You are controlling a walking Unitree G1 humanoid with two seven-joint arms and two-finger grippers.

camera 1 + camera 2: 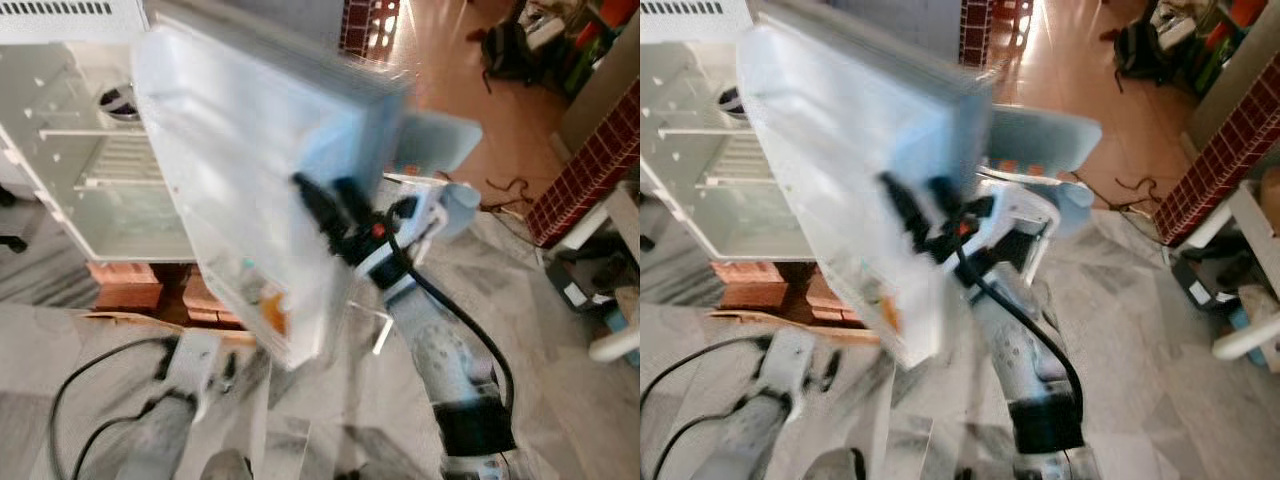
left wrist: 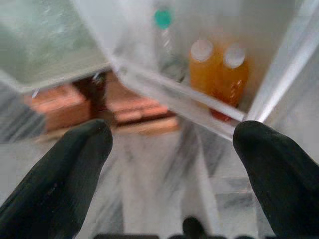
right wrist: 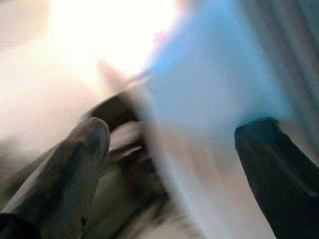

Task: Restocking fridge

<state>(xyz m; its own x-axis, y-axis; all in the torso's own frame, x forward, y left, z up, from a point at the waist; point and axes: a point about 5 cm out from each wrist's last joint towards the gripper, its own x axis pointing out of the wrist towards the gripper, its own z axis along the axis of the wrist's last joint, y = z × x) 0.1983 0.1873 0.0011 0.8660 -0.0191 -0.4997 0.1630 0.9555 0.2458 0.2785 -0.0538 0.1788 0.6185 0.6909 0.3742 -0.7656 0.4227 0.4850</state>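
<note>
Your right gripper (image 1: 325, 205), fingers spread apart, presses on the fridge door (image 1: 250, 180); push smoothly. Orange bottles (image 2: 219, 74) sit in the door shelf just ahead of your left gripper (image 2: 172, 149), also spread wide.

White fridge door (image 1: 250, 150), orange bottles (image 2: 219, 74)

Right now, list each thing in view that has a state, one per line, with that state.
Fridge door: swung open, blurred.
Fridge: open, a dark round item on a shelf.
Orange bottles: upright in the door shelf, capped.
Clear bottle: upright beside them, green cap on.
Right gripper: open, at the door's edge.
Left gripper: open, holding nothing.
</note>
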